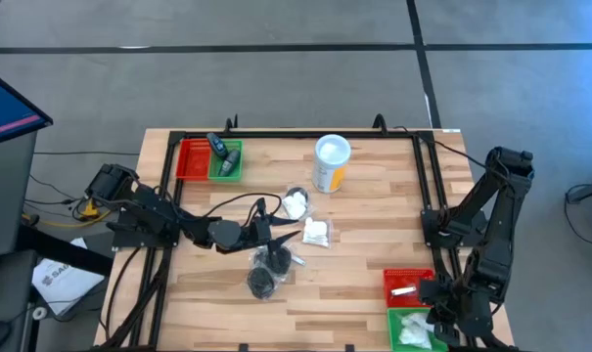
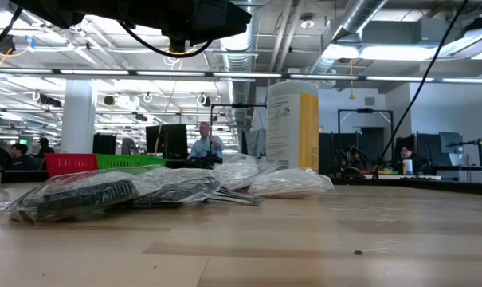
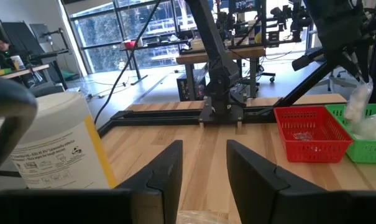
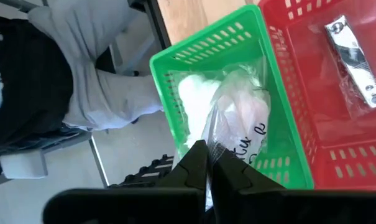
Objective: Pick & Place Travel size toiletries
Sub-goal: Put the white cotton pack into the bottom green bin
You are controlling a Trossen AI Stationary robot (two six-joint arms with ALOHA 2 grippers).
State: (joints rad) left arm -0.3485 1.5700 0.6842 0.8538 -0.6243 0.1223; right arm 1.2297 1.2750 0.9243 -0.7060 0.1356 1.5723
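My left gripper [image 1: 276, 235] is open above mid-table, between a white packet [image 1: 317, 233] and two dark wrapped pucks [image 1: 275, 259], [image 1: 261, 282] that lie flat. Its fingers [image 3: 166, 171] stand apart over clear wrap [image 3: 200, 216]. Another white packet [image 1: 296, 203] lies by the yellow canister [image 1: 332, 161]. My right gripper [image 4: 204, 163] hangs over the green basket [image 4: 175, 68] at the near right corner, shut on a clear bag of white contents [image 4: 240, 112]. A silvery wrapped item [image 4: 352, 59] lies in the red basket [image 4: 362, 143]. My right gripper pinches the clear bag by its upper edge [image 4: 214, 146] between both fingertips, coming from above and pointing down. The bag hangs below the fingers into the green basket, over another white packet [image 4: 191, 93]. Whether its lower end rests there cannot be told.
A red and green basket pair [image 1: 209, 159] at the far left corner holds two small dark bottles [image 1: 220, 147]. A black frame rail [image 1: 305, 134] borders the table. Bare wood lies between the packets and the right baskets [image 1: 409, 286]. People sit in the room beyond [image 2: 205, 143].
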